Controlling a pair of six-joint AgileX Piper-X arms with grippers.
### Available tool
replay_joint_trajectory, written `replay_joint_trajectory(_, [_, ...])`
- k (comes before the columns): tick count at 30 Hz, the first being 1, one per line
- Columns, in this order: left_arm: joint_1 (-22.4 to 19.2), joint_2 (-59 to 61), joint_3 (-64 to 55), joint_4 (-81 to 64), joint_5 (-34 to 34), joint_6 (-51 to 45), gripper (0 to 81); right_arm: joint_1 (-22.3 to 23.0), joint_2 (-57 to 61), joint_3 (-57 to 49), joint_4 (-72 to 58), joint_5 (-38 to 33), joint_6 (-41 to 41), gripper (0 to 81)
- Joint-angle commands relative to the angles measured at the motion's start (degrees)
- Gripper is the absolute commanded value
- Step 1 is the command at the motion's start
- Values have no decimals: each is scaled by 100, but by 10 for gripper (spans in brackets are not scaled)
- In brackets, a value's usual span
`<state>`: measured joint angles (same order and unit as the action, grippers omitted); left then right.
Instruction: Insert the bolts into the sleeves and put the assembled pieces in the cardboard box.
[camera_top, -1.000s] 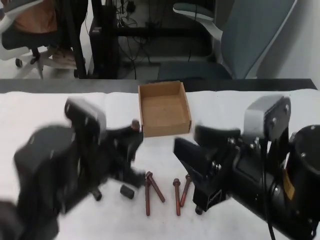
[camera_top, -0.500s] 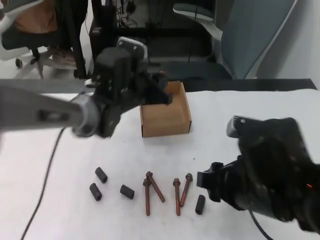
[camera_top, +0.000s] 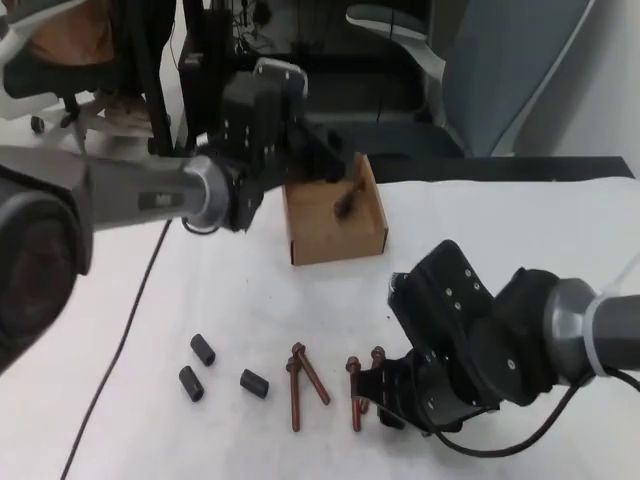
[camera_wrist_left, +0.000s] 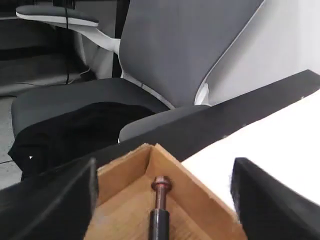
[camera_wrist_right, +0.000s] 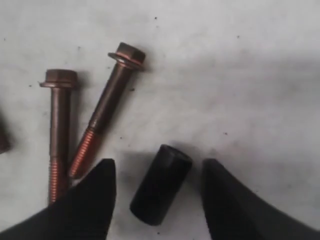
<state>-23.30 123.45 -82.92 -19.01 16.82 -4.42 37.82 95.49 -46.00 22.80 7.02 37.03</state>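
1. First, at the near edge of the white-covered bench (camera_top: 520, 230), the right gripper (camera_wrist_right: 159, 167) hangs low with its two fingers spread wide and nothing held. A short black cylindrical sleeve (camera_wrist_right: 161, 184) lies on the bench between the fingers, touching neither.
2. The right wrist view sets two copper-coloured hex-head bolts (camera_wrist_right: 59, 125) just beside that sleeve, their threaded ends meeting. In the high view the arm's body covers the sleeve and part of this pair.
3. The high view adds a second pair of copper bolts (camera_top: 295, 400) just left of them, heads close together. Farther left lie three loose black sleeves (camera_top: 203, 349) (camera_top: 191, 383) (camera_top: 254, 383), apart from one another.
4. Towards the far edge stands the open brown cardboard box (camera_top: 335, 240). The left gripper (camera_wrist_left: 164, 162) hovers above it, fingers far apart, gripping nothing.
5. Inside the box, by a corner, is an assembled piece (camera_wrist_left: 160, 210), a copper bolt seated in a black sleeve, clear of both fingers. The left wrist view shows its head and sleeve plainly, while in the high view it is a dark tilted shape near the box's right wall.
6. Beyond the bench stands a grey office chair (camera_wrist_left: 190, 50).
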Motion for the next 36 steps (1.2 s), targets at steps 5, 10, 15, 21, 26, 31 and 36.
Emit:
replay_joint_trajectory(5, [71, -1050, -81, 1521, 183, -24, 700, -19, 134, 6, 706, 574, -201, 1])
replay_joint_trajectory(10, [44, -1635, -81, 4171, 140, 98, 700, -19, -34, 6, 741, 674, -596, 6])
replay_joint_trajectory(15, [-80, -1893, 495, 5477, 108, -12, 700, -19, -616, 16, 1029, 1193, -882, 6])
replay_joint_trajectory(21, [-393, -1944, 1500, 5477, -415, -813, 700, -19, -1635, 203, 1390, 1368, -1051, 6])
replay_joint_trajectory(26, [-812, -1944, 2016, 5201, -905, -1075, 700, -19, -2320, 340, 1388, 1368, -1051, 6])
replay_joint_trajectory(31, [-1067, -1931, 2130, 5185, -1227, -1464, 700, -19, -2461, 338, 1388, 1528, -1051, 6])
replay_joint_trajectory(36, [-1127, -1766, 2131, 5185, -1853, -1533, 700, -19, -2461, 338, 1388, 1528, -1051, 6])
